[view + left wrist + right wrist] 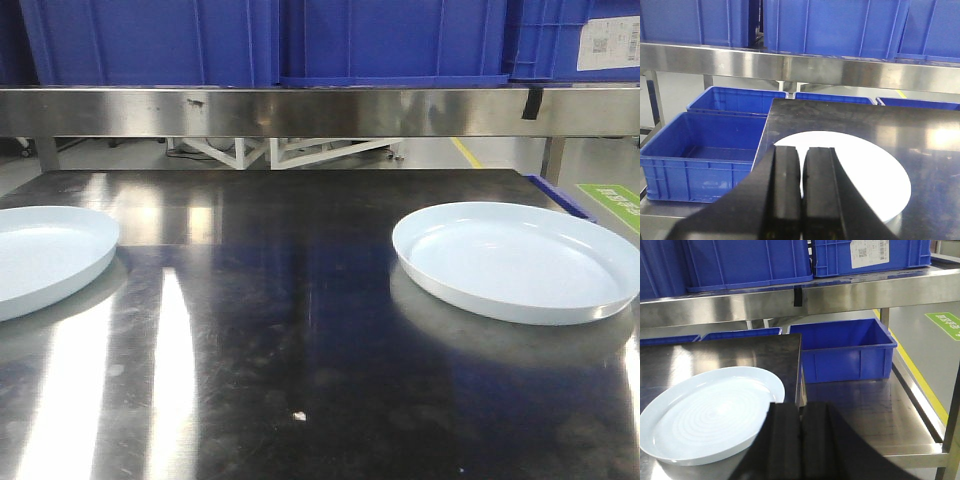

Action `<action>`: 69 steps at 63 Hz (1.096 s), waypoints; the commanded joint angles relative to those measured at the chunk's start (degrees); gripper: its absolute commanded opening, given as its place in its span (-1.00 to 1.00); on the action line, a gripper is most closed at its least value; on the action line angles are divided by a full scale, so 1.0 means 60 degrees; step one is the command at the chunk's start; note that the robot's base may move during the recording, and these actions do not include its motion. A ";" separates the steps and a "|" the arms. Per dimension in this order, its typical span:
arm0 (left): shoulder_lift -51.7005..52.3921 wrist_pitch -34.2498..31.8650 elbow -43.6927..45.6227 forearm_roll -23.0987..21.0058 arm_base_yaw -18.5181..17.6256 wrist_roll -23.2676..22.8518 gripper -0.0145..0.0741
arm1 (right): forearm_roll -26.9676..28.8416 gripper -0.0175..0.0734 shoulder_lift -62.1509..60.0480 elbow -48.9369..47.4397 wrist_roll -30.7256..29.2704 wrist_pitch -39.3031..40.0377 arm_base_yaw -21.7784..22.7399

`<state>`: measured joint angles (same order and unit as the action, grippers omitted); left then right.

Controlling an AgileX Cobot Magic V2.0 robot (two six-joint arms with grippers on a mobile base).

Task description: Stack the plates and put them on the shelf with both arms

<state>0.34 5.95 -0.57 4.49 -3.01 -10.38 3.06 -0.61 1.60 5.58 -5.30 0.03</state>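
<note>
Two pale blue-white plates lie flat on the steel table. The left plate (40,255) is at the left edge, cut off by the frame; the right plate (515,260) is at the right. Neither arm shows in the front view. In the left wrist view my left gripper (802,150) is shut and empty, held above the near rim of the left plate (860,175). In the right wrist view my right gripper (800,407) is shut and empty, just off the right rim of the right plate (710,412).
A steel shelf rail (320,110) runs across the back, carrying blue bins (390,40). More blue bins stand lower, left of the table (705,150) and right of it (845,352). The table's right edge (801,370) lies close to the right plate.
</note>
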 commanded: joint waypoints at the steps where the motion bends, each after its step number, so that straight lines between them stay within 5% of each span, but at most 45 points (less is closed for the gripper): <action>1: 0.0134 -0.0820 -0.0211 -0.0056 0.0025 -0.0038 -0.47 | -0.0071 -0.51 -0.0195 -0.0150 -0.0033 0.0883 0.0038; 69: -0.0519 -0.0857 0.0563 -0.0127 0.0025 -0.0038 -0.47 | -0.0071 -0.51 -0.0195 -0.0150 -0.0033 0.0883 0.0038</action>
<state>0.05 5.80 -0.25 4.49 -3.01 -10.38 3.06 -0.61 1.60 5.58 -5.30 0.03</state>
